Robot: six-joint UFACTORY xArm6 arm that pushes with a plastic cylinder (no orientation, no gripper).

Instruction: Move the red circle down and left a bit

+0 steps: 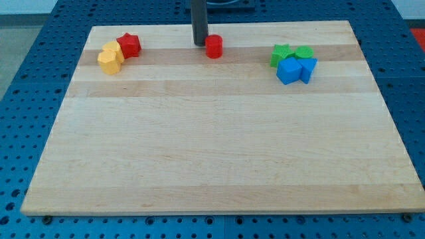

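The red circle is a short red cylinder near the top middle of the wooden board. My tip is the lower end of the dark rod that comes down from the view's top. It stands just left of the red circle, very close to it or touching its left side.
A red star block and two yellow blocks sit together at the top left. Two green blocks and two blue blocks cluster at the top right. A blue perforated table surrounds the board.
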